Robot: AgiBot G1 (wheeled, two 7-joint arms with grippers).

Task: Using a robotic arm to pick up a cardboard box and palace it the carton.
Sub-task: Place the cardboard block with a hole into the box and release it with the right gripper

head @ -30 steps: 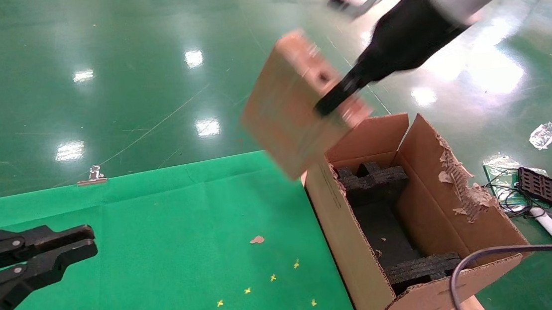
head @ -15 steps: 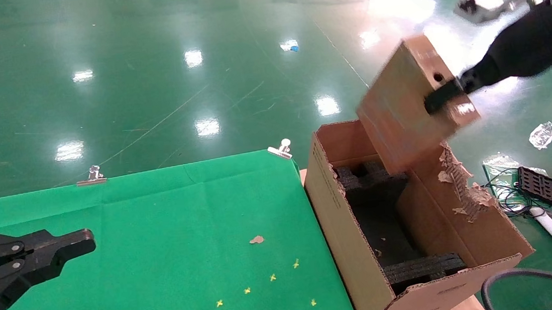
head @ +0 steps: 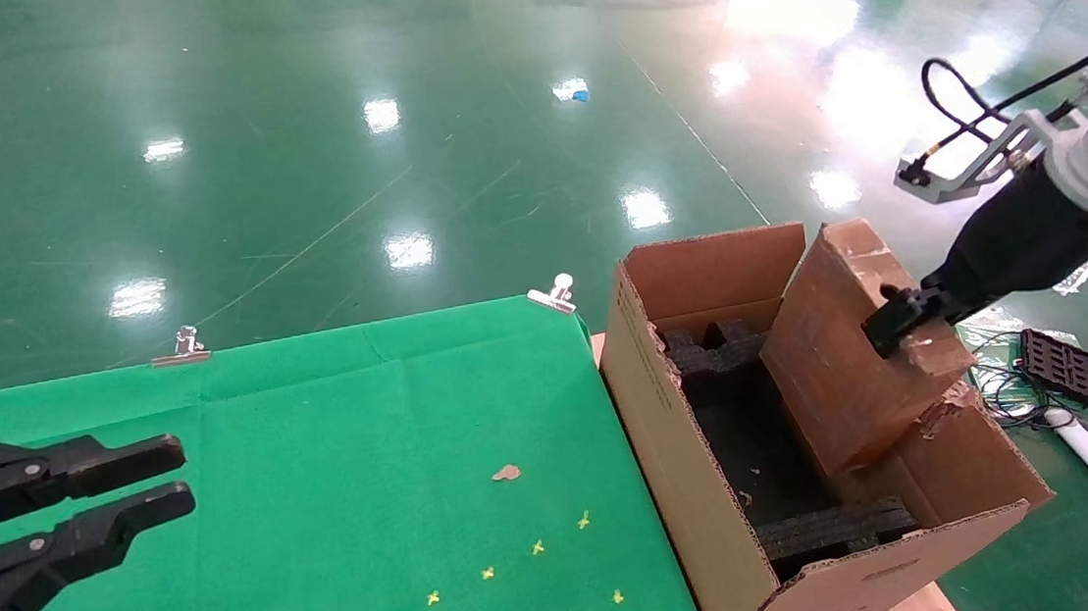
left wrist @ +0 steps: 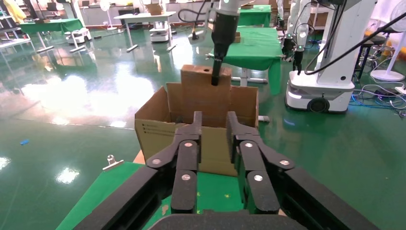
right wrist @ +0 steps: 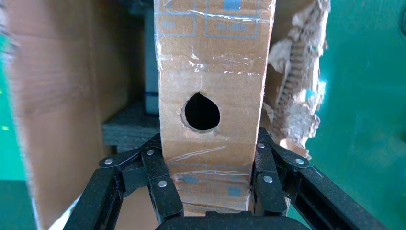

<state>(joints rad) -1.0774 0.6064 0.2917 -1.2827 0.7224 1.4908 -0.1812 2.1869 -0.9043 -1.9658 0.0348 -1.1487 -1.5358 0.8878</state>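
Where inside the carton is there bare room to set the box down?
Free: the dark floor gap between the far foam block and the near foam block, along the carton's left wall. Crowded: the right side, where the box, held by the right gripper, leans against the torn wall.

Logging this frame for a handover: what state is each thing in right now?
Box: held tilted, lower end inside the carton, not released.
Carton: open at the top, right wall torn, black foam inside.
Right tool: shut on the box's taped end.
Left tool: nearly shut, holding nothing, over the green cloth.
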